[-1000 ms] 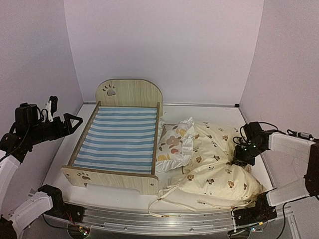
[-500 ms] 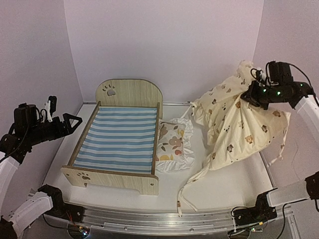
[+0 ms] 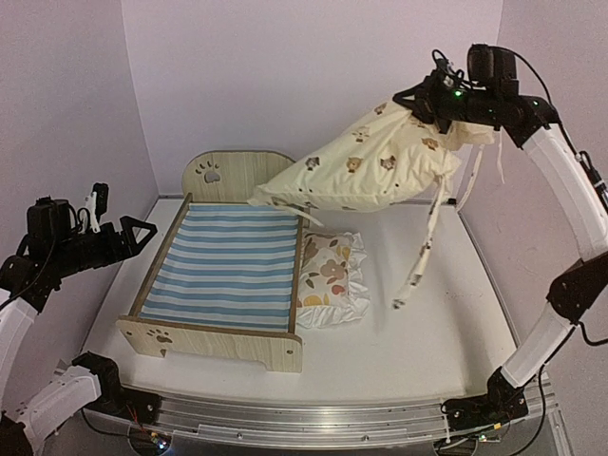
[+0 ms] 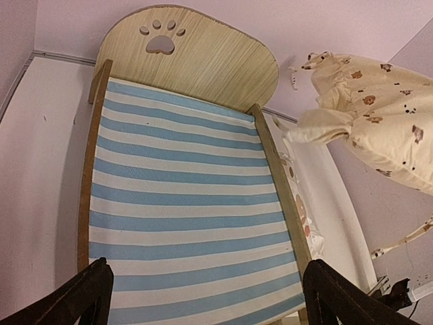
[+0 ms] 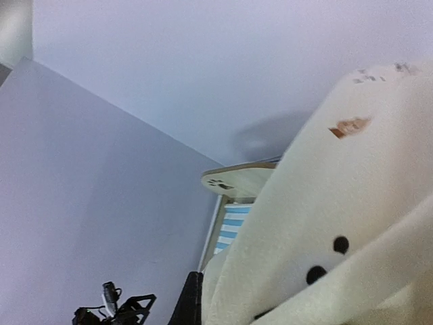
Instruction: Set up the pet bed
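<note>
**Q:** What does the overhead view add?

**A:** There I see my right gripper (image 3: 421,99) clamped on the cream animal-print cushion (image 3: 366,166), which hangs high by the headboard's right corner. The right wrist view is mostly fabric.

**Q:** And the left?

**A:** My left gripper (image 4: 206,298) hovers empty, fingers spread, beside the light-wood pet bed (image 3: 228,271). The bed stands on the white table (image 3: 427,332), and the ruffled floral pillow (image 3: 331,275) touches its right rail. Lilac walls (image 3: 313,76) enclose the table.

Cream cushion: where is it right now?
Top view, upper right: the cream cushion hangs in the air from the right gripper, its lower end over the right head corner of the pet bed.
</note>
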{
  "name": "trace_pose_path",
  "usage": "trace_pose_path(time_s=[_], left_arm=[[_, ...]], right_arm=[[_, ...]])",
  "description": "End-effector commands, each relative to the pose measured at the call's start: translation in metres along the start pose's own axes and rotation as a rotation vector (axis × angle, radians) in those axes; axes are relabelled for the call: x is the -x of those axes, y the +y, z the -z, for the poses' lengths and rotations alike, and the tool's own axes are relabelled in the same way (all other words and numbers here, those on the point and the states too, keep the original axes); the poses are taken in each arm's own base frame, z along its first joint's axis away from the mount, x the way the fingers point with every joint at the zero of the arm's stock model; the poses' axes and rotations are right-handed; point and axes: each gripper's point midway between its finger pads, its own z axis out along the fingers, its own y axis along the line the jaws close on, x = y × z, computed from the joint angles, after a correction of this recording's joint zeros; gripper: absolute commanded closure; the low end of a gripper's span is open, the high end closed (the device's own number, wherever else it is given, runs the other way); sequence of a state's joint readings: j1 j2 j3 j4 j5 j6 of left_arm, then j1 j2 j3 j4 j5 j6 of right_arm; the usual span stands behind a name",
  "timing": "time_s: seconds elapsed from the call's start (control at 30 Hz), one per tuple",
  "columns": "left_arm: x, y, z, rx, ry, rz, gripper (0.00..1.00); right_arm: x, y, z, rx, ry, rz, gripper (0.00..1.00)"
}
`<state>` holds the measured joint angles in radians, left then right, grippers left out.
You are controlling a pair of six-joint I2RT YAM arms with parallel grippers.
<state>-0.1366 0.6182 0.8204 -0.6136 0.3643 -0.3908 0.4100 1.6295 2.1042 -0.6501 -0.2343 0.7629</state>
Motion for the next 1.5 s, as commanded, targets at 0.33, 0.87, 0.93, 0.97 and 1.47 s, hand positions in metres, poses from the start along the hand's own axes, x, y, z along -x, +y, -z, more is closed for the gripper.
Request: trace_pose_path(time_s=[0.33, 0.87, 0.93, 0.97, 1.47], left_arm=[[0.028, -0.049, -0.01, -0.27, -0.015, 0.044, 0.01], [-0.027, -0.047, -0.085, -0.285, 0.23, 0.106, 0.01], [-0.036, -0.057, -0.097, -0.288, 0.261, 0.086, 0.0], [-0.043, -0.063, -0.104, -0.3, 0.288, 0.084, 0.0], [-0.093, -0.133, -0.17, -0.312, 0.472, -0.023, 0.02]], right_arm=[[-0.119, 0.11, -0.028, 0.319, 0.209, 0.128, 1.0], [-0.26, -0.195, 0.024, -0.511, 0.374, 0.437, 0.02], [-0.258, -0.209, 0.037, -0.546, 0.353, 0.449, 0.02], [-0.26, -0.218, 0.042, -0.563, 0.353, 0.447, 0.02], [-0.27, -0.263, 0.032, -0.177, 0.271, -0.053, 0.02]])
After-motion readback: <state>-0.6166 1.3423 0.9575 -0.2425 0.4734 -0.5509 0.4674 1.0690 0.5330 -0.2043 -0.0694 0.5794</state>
